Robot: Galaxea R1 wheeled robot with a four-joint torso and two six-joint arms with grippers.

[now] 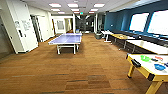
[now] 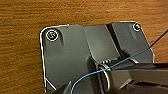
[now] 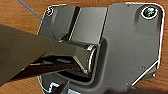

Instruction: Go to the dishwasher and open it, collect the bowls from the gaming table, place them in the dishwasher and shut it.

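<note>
Carpet seen across open room, brown. White wall column at left. Ping-pong table placed mid-room, well apart from yellow-rimmed gaming bench at right edge. Lime green bowl and blue bowl seen resting on its white top. Tool state cannot be told for either arm.
</note>
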